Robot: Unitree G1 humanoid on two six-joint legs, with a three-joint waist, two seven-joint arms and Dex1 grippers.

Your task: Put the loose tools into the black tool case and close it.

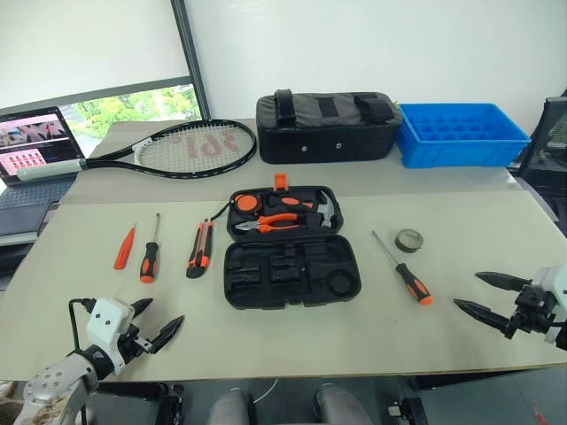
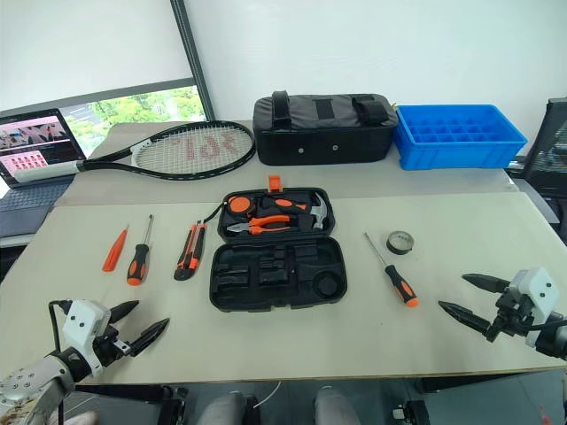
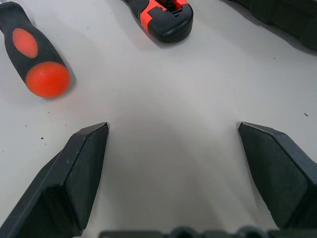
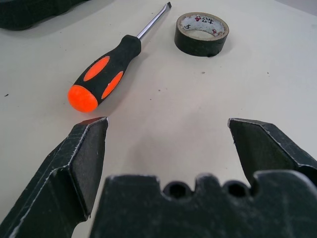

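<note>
Five loose tools lie on the table point(image 1: 496, 266) around my open tool case point(image 1: 288, 248). The case is black moulded plastic with rounded corners and an orange latch tab; its long side runs left to right, the lid half far from me, holding pliers and a hammer. On the left of it, three tools lie side by side with tips pointing away from me: a slim orange screwdriver point(image 1: 125, 248), a black-and-orange screwdriver point(image 1: 151, 251) and a black-and-orange knife point(image 1: 200, 249). On the right, another screwdriver point(image 1: 404, 269) lies diagonally, its orange handle end toward me and its tip away to the left. A small grey tape roll point(image 1: 408, 239) lies flat just beyond it. My left gripper point(image 1: 152, 324) and right gripper point(image 1: 479, 293) hover near the front edge, both with fingers spread and holding nothing.
</note>
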